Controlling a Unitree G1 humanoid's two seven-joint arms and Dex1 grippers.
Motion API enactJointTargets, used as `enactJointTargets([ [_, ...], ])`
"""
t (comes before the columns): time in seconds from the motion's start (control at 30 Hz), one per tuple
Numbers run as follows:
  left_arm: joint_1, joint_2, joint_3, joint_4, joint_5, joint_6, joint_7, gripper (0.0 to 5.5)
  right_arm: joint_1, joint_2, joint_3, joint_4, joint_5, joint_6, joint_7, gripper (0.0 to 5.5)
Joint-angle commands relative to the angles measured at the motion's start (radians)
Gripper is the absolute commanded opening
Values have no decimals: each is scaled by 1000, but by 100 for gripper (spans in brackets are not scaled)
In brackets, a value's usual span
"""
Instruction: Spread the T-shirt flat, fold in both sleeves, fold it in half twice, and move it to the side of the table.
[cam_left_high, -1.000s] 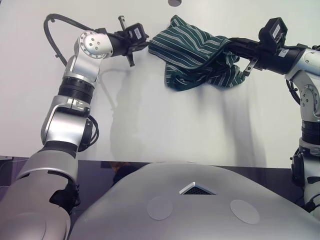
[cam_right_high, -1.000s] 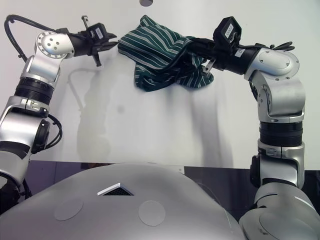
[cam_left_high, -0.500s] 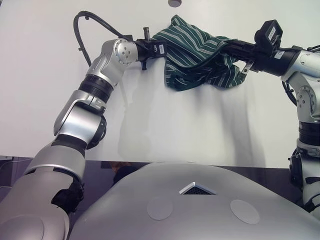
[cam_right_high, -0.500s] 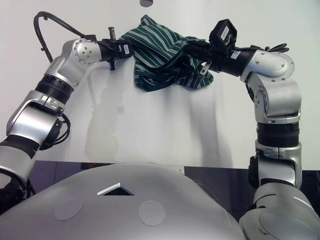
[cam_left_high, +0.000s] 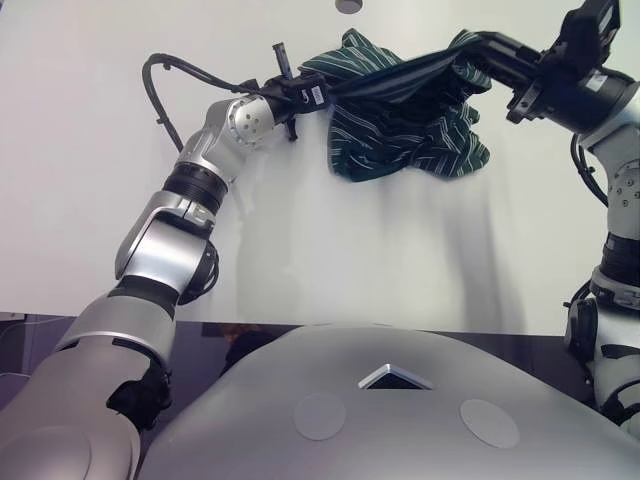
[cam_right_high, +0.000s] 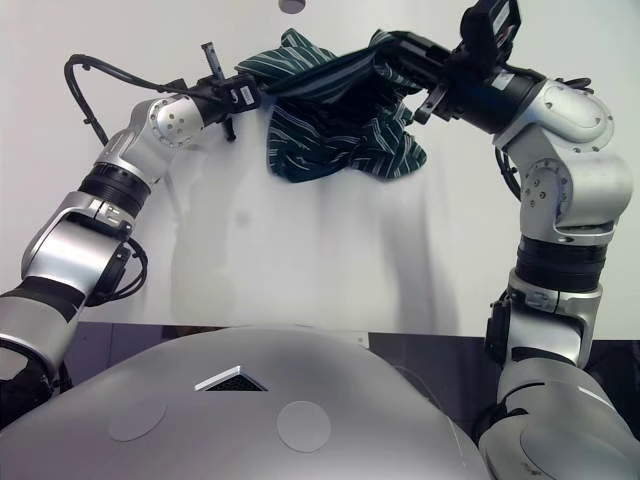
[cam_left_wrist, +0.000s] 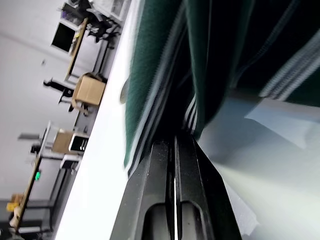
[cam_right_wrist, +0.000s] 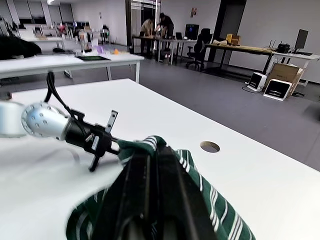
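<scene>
So the green striped T-shirt (cam_left_high: 405, 135) is way out at the far side of the white table (cam_left_high: 300, 250), roughly 12 to 1 o'clock from where the robot stands. It's nowhere near flat. Most of it sits in a crumpled heap on the tabletop, and one dark band of cloth is pulled up off the pile and stretched between the two arms.

The left gripper (cam_left_high: 326, 92) is at the shirt's 9 to 10 o'clock edge. Its two fingers are pressed together with a fold of the striped fabric pinched right at the tips, low over the table. The wrist camera on that arm shows the cloth bunching out of the closed tips pretty clearly.

The right gripper (cam_left_high: 466, 46) is up at the shirt's 1 to 2 o'clock corner, raised above the tabletop. Its fingers are clamped on the other end of that stretched band, and fabric drapes down from it onto the heap.

There's a small round hole (cam_right_wrist: 209, 146) in the table just past the shirt, at about 12 o'clock from the pile.
</scene>
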Motion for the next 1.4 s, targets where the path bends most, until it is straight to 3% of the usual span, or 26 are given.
enactJointTargets([
  [0.03, 38, -5, 155, -242, -288, 150, -219, 4, -56, 7, -84, -30, 139, 78, -24, 0],
  [0.2, 136, 120, 134, -638, -472, 451, -542, 4, -1, -59, -75, -4, 131, 88, 27, 0],
  [0.43, 242, 220, 94, -820, -529, 652, -682, 116, 51, -120, -15, 21, 42, 48, 89, 0],
  [0.57, 233, 186, -51, -654, -302, 466, -561, 116, 44, -121, 4, 33, 15, 40, 93, 0],
  [0.77, 189, 173, -215, -510, -54, 385, -490, 116, 36, -112, 43, 21, -16, 31, 88, 0],
  [0.83, 207, 172, -218, -513, -49, 383, -492, 116, 40, -106, 45, 14, -18, 29, 84, 0],
  [1.03, 231, 183, -198, -502, -48, 387, -484, 3, 45, -92, 46, 12, -19, 20, 68, 0],
  [1.37, 136, 207, -27, -414, -116, 342, -441, 1, -18, -70, -1, 116, -17, -9, 32, 0],
  [1.4, 129, 200, -21, -395, -122, 333, -439, 27, -22, -67, 2, 120, -19, -12, 29, 0],
])
